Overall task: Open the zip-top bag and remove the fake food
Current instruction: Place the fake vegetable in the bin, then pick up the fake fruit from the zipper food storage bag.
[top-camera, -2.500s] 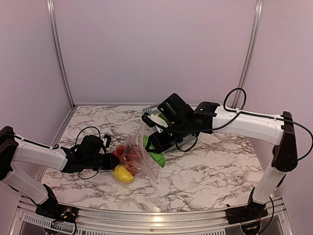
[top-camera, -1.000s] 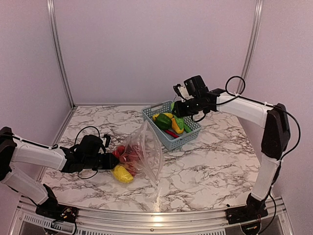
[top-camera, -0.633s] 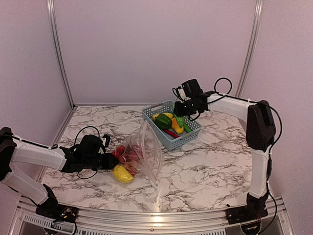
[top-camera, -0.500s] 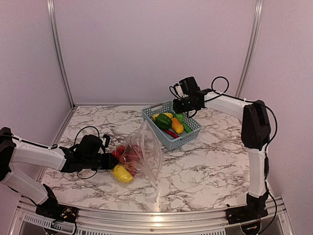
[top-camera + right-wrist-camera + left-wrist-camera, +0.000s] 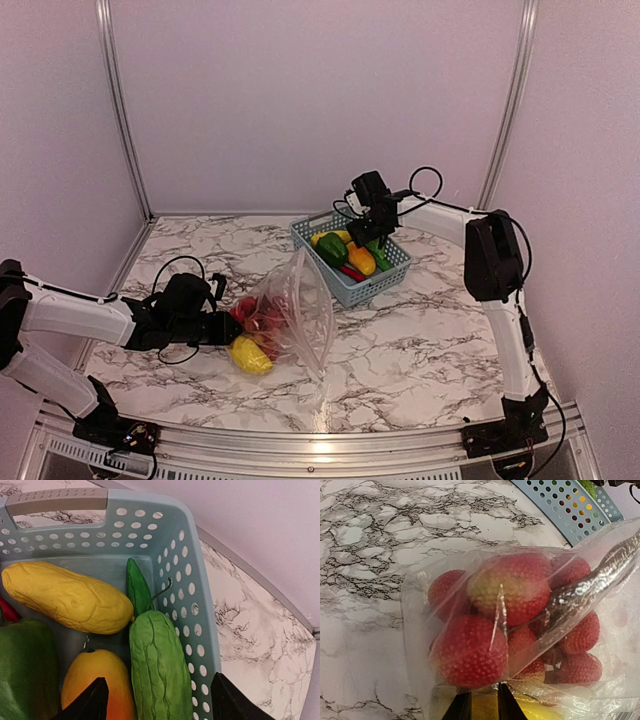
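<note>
Right-hand fingers of mine stand wide apart with nothing between them, the right gripper (image 5: pixel 160 696) hanging over the far corner of the blue-grey basket (image 5: pixel 200 605), which sits toward the far edge of the tabletop. Below lie a green ridged piece (image 5: pixel 159 672), a yellow corn-like piece (image 5: pixel 65 597), an orange-yellow piece (image 5: pixel 100 682) and a green pepper (image 5: pixel 22 670).

My left gripper (image 5: pixel 480 706) lies low toward the near left corner of the tabletop. Its fingertips are drawn almost together, nipping a fold of the zip-top bag (image 5: pixel 417 600). That bag lies there with one side rearing up, and red fruits (image 5: pixel 507 587) are bunched inside against my fingers. A yellow piece (image 5: pixel 250 355) sits at its near side; I cannot tell whether it is under the film or outside it.

My worry is the left pinch. It has only thin, slick film, so a reach into the bag by my right hand could tug the plastic free and let the bag slump shut. The round red fruits may roll off toward the left edge. Lifting away carelessly, my right fingers could catch the basket wall and drag it.

No brand, label or writing is readable anywhere.
</note>
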`<move>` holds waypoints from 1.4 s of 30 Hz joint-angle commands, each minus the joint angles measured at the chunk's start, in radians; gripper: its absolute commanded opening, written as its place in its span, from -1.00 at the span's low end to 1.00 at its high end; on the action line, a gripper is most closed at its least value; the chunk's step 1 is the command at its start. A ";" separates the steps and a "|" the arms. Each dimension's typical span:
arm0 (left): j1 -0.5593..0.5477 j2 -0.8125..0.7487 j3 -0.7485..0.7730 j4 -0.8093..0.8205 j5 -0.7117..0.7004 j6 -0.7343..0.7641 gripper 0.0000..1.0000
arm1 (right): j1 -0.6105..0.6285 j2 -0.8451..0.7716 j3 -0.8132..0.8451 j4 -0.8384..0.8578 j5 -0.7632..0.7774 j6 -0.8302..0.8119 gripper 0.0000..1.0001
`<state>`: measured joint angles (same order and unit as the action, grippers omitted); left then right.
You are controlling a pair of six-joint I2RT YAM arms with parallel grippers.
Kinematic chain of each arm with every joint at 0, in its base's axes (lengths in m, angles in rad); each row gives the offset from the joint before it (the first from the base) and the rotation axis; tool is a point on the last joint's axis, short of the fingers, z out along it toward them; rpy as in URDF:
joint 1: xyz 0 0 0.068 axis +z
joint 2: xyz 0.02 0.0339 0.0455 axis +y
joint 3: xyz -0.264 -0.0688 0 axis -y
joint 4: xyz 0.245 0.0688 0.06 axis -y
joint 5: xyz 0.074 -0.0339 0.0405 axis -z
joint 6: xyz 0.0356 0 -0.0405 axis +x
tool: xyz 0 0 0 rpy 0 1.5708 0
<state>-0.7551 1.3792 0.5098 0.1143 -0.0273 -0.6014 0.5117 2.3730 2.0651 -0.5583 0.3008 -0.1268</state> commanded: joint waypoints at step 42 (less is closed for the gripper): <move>0.005 -0.016 0.026 -0.014 -0.009 0.006 -0.59 | 0.354 -0.960 -0.703 -0.032 -0.435 0.414 -0.65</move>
<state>-0.7544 1.3701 0.5102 0.1146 -0.0273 -0.6014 0.8093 1.4483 1.3678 -0.5808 -0.0799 0.2337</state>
